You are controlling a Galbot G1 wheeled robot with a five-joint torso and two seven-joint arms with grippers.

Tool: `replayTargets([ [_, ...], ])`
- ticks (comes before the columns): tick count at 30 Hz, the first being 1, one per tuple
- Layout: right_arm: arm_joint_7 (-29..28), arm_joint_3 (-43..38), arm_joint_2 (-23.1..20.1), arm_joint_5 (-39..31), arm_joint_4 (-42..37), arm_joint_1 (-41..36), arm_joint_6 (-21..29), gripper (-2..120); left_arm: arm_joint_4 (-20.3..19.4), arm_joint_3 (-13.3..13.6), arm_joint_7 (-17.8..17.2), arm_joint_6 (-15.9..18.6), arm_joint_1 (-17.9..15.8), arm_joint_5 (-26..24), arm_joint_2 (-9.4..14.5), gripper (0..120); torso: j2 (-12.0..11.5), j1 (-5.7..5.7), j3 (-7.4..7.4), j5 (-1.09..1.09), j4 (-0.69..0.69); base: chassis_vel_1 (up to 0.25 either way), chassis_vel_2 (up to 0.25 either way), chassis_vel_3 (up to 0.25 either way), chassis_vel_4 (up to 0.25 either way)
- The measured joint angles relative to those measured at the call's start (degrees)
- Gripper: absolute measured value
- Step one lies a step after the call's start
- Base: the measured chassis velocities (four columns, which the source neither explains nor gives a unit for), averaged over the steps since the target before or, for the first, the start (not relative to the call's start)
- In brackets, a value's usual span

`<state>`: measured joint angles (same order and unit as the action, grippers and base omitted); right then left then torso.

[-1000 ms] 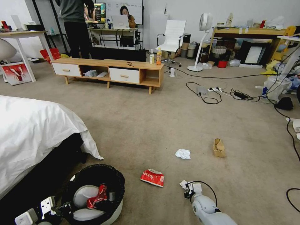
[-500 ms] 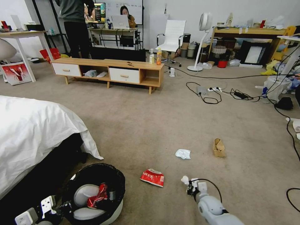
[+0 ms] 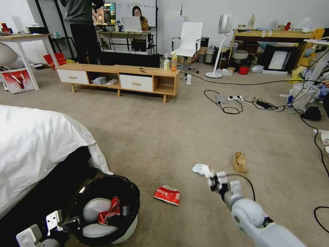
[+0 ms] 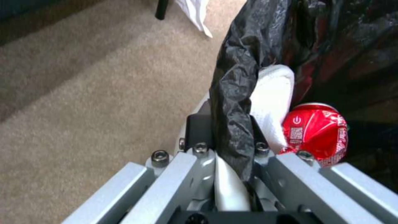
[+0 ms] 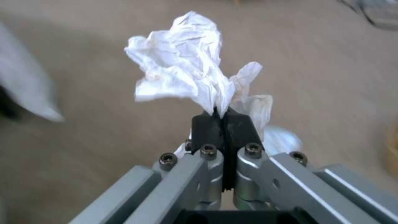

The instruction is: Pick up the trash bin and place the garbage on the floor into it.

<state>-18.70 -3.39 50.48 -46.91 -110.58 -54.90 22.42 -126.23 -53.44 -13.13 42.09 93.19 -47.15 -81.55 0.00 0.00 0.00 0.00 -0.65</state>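
Note:
The trash bin (image 3: 127, 229), white with a black bag over its rim, hangs tilted at the lower left beside the bed. My left gripper (image 3: 70, 223) is shut on its rim (image 4: 232, 102). A crushed red can (image 3: 109, 214) lies inside it (image 4: 318, 133). My right gripper (image 3: 212, 177) is shut on a crumpled white tissue (image 5: 182, 71), held above the carpet. In the head view that tissue (image 3: 201, 168) overlaps a second one on the floor behind it. A flattened red-white carton (image 3: 167, 195) and a brown paper box (image 3: 240, 162) lie on the floor (image 3: 154, 144).
A bed with a white sheet (image 3: 37, 144) fills the left side, close to the bin. A low wooden cabinet (image 3: 120, 78) with two drink bottles (image 3: 174, 61) stands farther off. Cables (image 3: 233, 103) and a power strip trail across the right floor.
My right gripper has risen from the floor with the tissue and moved forward and to the right. The bin has lifted slightly in the left gripper.

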Motion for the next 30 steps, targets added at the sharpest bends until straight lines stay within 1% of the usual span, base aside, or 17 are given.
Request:
replayTargets([
  [1, -0.6, 1.1, -0.5, -3.0, -4.4, 2.4, -0.1, 0, -0.8, -0.2, -0.4, 0.0, 0.3, -0.8, 0.5, 3, 0.0, 0.0, 0.0, -0.01, 0.0, 0.0, 0.0, 0.0, 0.0],
  [2, -1.1, 2.2, -0.6, -4.6, -6.6, 4.4, -0.3, 0, -1.2, -0.3, -0.6, 0.0, 0.5, -1.1, 0.7, 3, 0.0, 0.0, 0.0, -0.01, 0.0, 0.0, 0.0, 0.0, 0.0],
  [3, -1.1, 2.2, -0.6, -4.6, -6.6, 4.4, -0.3, 0, -1.2, -0.3, -0.6, 0.0, 0.5, -1.1, 0.7, 3, 0.0, 0.0, 0.0, -0.01, 0.0, 0.0, 0.0, 0.0, 0.0],
  [5, -2.0, 5.1, -0.3, -8.0, -10.1, 9.7, -0.8, 0, -2.0, -0.4, -0.9, 0.0, 0.9, -1.6, 1.0, 3, 0.0, 0.0, 0.0, -0.01, 0.03, 0.0, 0.0, 0.0, 0.0],
  [6, -2.0, 5.1, -0.3, -8.0, -10.1, 9.7, -0.8, 0, -2.0, -0.4, -0.9, 0.0, 0.9, -1.6, 1.0, 3, 0.0, 0.0, 0.0, -0.01, 0.03, 0.0, 0.0, 0.0, 0.0],
  [7, -2.3, 7.5, 0.3, -10.5, -12.1, 13.8, -1.4, 0, -2.5, -0.4, -0.9, 0.0, 1.1, -1.7, 1.2, 3, 0.0, 0.0, 0.0, -0.01, 0.04, 0.0, 0.0, 0.0, 0.0],
  [8, -2.3, 7.5, 0.3, -10.5, -12.1, 13.8, -1.4, 0, -2.5, -0.4, -0.9, 0.0, 1.1, -1.7, 1.2, 3, 0.0, 0.0, 0.0, -0.01, 0.04, 0.0, 0.0, 0.0, 0.0],
  [11, -1.6, 13.5, 2.2, -15.0, -14.5, 21.5, -3.9, 0, -3.4, -0.3, -1.0, 0.1, 1.8, -1.8, 1.8, 3, 0.0, 0.0, 0.0, -0.01, 0.03, 0.0, 0.0, 0.0, 0.0],
  [12, -1.6, 13.5, 2.2, -15.0, -14.5, 21.5, -3.9, 0, -3.4, -0.3, -1.0, 0.1, 1.8, -1.8, 1.8, 3, 0.0, 0.0, 0.0, -0.01, 0.03, 0.0, 0.0, 0.0, 0.0],
  [15, -1.2, 20.2, 4.9, -22.7, -15.7, 29.0, -4.5, 0, -4.3, -0.3, -1.0, 0.1, 2.7, -1.9, 2.4, 3, 0.0, 0.0, 0.0, 0.0, 0.01, 0.0, 0.0, 0.0, 0.0],
  [16, -1.2, 20.2, 4.9, -22.7, -15.7, 29.0, -4.5, 0, -4.3, -0.3, -1.0, 0.1, 2.7, -1.9, 2.4, 3, 0.0, 0.0, 0.0, 0.0, 0.01, 0.0, 0.0, 0.0, 0.0],
  [18, -1.7, 24.5, 7.0, -27.1, -15.4, 33.6, -4.2, 0, -4.7, -0.3, -1.1, 0.1, 3.1, -2.0, 2.7, 3, 0.0, 0.0, 0.0, -0.01, 0.02, 0.0, 0.0, 0.0, 0.0],
  [24, -3.9, 30.9, 10.5, -31.1, -13.7, 38.9, -2.3, 0, -5.2, -0.3, -1.3, 0.1, 3.4, -2.2, 3.2, 3, 0.0, 0.0, 0.0, -0.01, 0.01, 0.0, 0.0, 0.0, 0.0],
  [25, -5.5, 33.6, 12.2, -32.5, -13.2, 40.4, -0.9, 0, -5.3, -0.4, -1.3, 0.1, 3.6, -2.2, 3.3, 3, 0.0, 0.0, 0.0, -0.01, 0.02, 0.0, 0.0, 0.0, 0.0],
  [26, -5.5, 33.6, 12.2, -32.5, -13.2, 40.4, -0.9, 0, -5.3, -0.4, -1.3, 0.1, 3.6, -2.2, 3.3, 3, 0.0, 0.0, 0.0, -0.01, 0.02, 0.0, 0.0, 0.0, 0.0],
  [28, -7.6, 37.1, 14.5, -33.4, -12.8, 41.3, 0.7, 0, -5.4, -0.5, -1.4, 0.1, 3.7, -2.2, 3.4, 3, 0.0, 0.0, 0.0, -0.01, 0.02, 0.0, 0.0, 0.0, 0.0],
  [30, -8.3, 38.1, 15.1, -33.4, -12.6, 41.4, 1.4, 0, -5.5, -0.5, -1.4, 0.1, 3.7, -2.2, 3.4, 3, 0.0, 0.0, 0.0, -0.01, 0.01, 0.0, 0.0, 0.0, 0.0],
])
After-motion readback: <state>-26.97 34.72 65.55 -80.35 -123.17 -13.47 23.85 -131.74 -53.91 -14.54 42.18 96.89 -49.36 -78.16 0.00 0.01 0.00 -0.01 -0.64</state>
